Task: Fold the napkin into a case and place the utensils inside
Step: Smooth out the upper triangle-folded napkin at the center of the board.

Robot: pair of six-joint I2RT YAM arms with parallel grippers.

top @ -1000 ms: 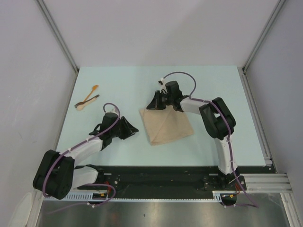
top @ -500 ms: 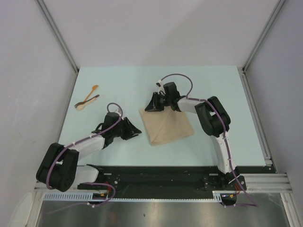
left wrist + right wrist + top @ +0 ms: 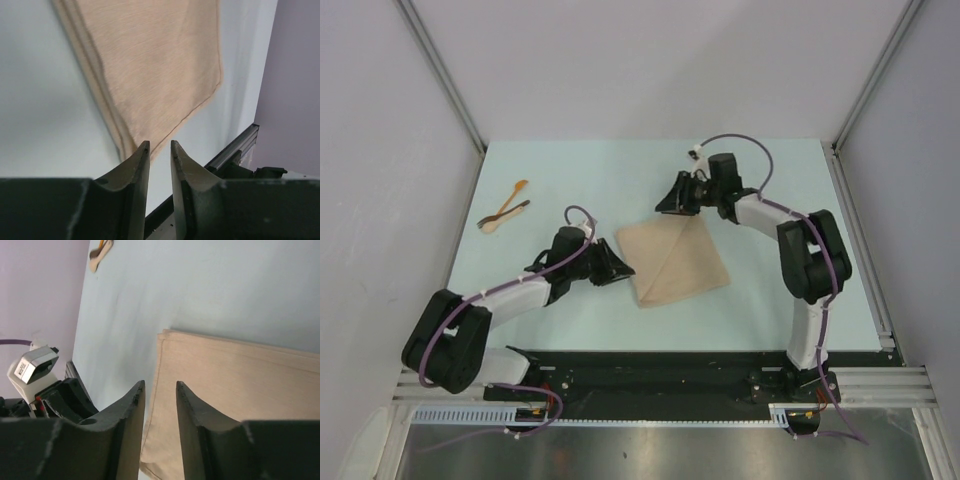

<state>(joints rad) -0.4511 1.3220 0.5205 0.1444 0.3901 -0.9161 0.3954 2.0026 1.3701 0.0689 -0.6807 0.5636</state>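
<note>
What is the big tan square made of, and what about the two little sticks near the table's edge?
The napkin looks like soft woven cloth with a matte finish: fine threads and a stitched hem show close up. The utensils look wooden, one light orange-tan and one darker brown, but they are too small here to be sure.

1. Looks steeply down from above, behind the arm bases (image 3: 805,380) — whole tabletop (image 3: 570,170) framed, far off.
2. Sits behind the left claw (image 3: 160,146), skimming close over the napkin (image 3: 160,65).
3. Sits behind the right claw (image 3: 160,385), equally close — shares that napkin with both others.
</note>
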